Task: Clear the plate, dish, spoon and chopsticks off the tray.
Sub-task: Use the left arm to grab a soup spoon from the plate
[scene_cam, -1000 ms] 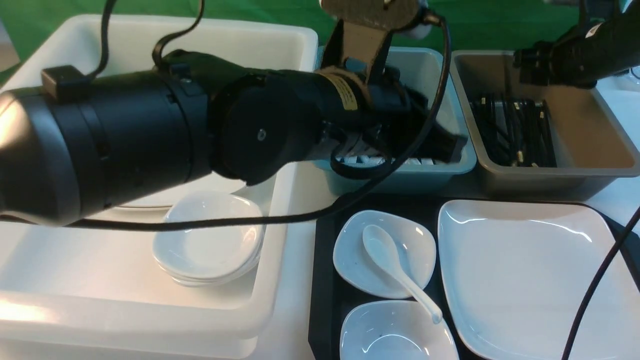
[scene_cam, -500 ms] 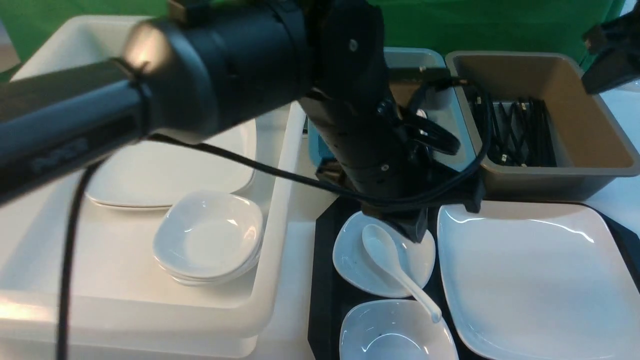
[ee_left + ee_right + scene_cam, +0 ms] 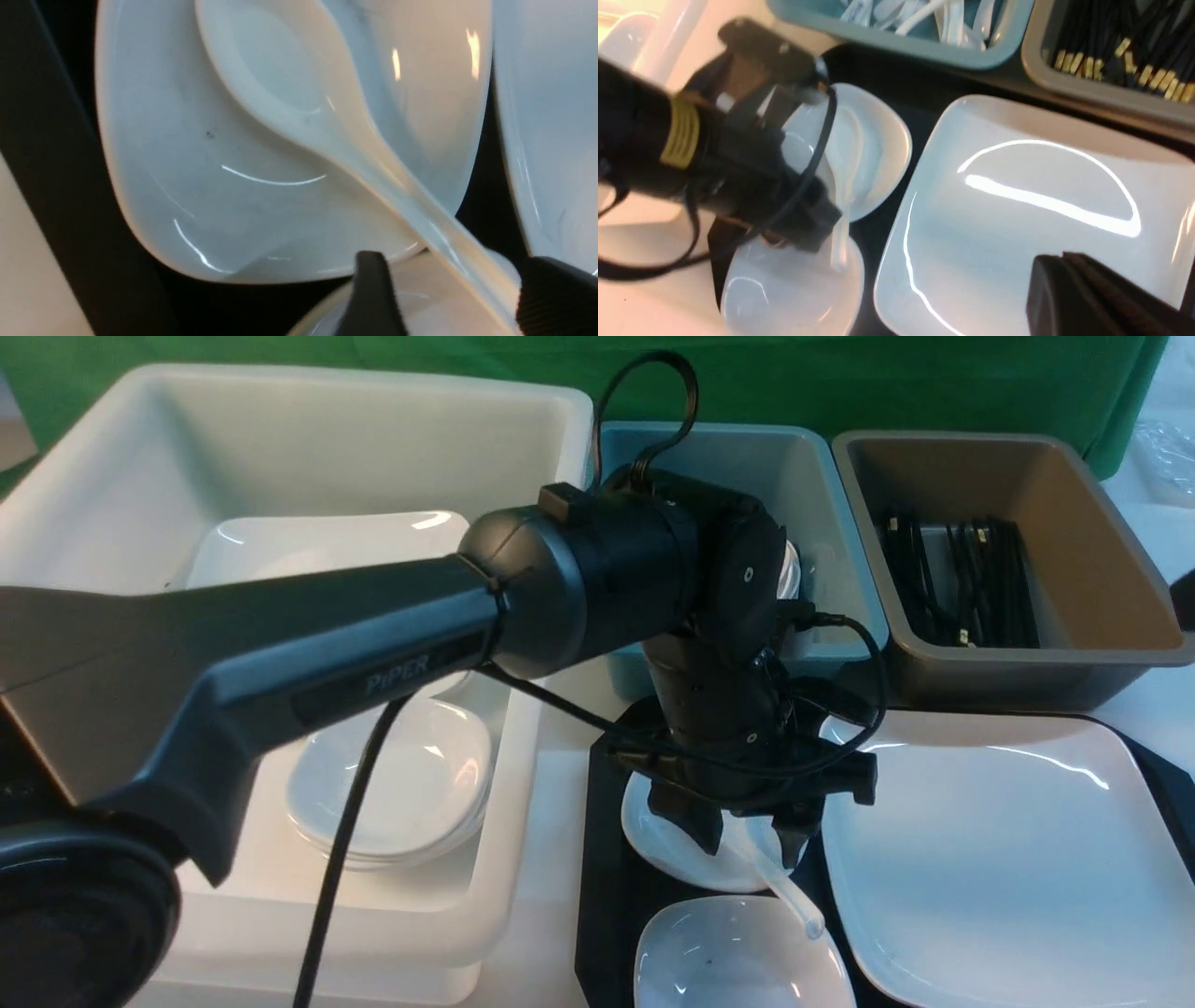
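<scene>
The dark tray [image 3: 602, 915] holds the large white plate [image 3: 1008, 859] and two small white dishes, one farther [image 3: 672, 859] and one nearer [image 3: 728, 961]. The white spoon [image 3: 299, 93] lies in the farther dish [image 3: 187, 186], with its handle [image 3: 789, 896] over the nearer one. My left gripper [image 3: 752, 831] is open and low over the spoon, its jaws either side of the handle [image 3: 460, 298]. My right gripper [image 3: 1062, 266] is shut and empty above the plate [image 3: 1017, 224]. Black chopsticks [image 3: 962, 579] lie in the brown bin; none shows on the tray.
A big white bin [image 3: 280, 448] on the left holds a plate and stacked small dishes [image 3: 411, 793]. A teal bin [image 3: 822, 523] with spoons and the brown bin [image 3: 1102, 569] stand behind the tray. My left arm crosses the white bin.
My left arm has swung from over the teal bin down onto the tray, and its gripper now straddles the spoon handle. My right arm has drawn back out of the front view.
</scene>
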Robot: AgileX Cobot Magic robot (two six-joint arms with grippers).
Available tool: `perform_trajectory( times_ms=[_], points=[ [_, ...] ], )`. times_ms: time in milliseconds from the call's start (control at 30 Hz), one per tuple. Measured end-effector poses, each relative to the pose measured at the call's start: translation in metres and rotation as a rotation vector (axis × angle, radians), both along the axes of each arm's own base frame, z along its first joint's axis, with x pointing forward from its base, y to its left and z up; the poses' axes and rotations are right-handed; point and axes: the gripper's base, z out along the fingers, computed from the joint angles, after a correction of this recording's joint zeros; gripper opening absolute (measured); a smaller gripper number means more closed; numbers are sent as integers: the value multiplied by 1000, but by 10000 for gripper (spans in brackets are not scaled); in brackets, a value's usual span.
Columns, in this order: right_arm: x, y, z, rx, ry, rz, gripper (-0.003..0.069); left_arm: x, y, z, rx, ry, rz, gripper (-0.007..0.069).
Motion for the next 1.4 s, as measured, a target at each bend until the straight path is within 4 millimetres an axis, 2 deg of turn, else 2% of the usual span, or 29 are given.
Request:
perform_trajectory(
  times_ms=[33,133,367,633,667,700,767,800,833,1033,1233,1267,1300,1400],
  points=[
    [-8,0,-2,1,-4,-2,47,2,-1,-3,-6,2,19,458],
    [-17,-1,-3,4,-13,-4,54,7,0,-12,-7,15,64,493],
    [-34,5,4,74,-28,25,62,21,2,-33,-14,34,142,478],
    [-48,10,13,122,-67,83,74,25,0,-49,-8,45,154,358],
    [-49,10,13,120,-70,89,75,26,0,-52,-5,39,134,308],
    [-49,10,13,120,-70,89,76,26,0,-52,-5,39,134,302],
    [-49,10,13,118,-72,91,78,27,2,-52,14,15,94,201],
    [-49,10,13,118,-72,91,78,27,2,-52,14,14,94,201],
    [-49,10,13,118,-72,91,80,29,4,-51,31,-9,73,165],
    [-49,10,13,118,-73,91,87,29,9,-27,32,-82,50,165],
    [-48,10,14,103,-88,112,90,21,13,17,-49,-149,6,165],
    [-48,10,14,95,-97,122,90,22,13,28,-83,-192,2,165],
    [-48,10,14,93,-100,124,90,22,13,30,-90,-201,3,165],
    [-46,11,16,55,-159,178,90,30,12,63,-217,-413,-11,165]
  ],
)
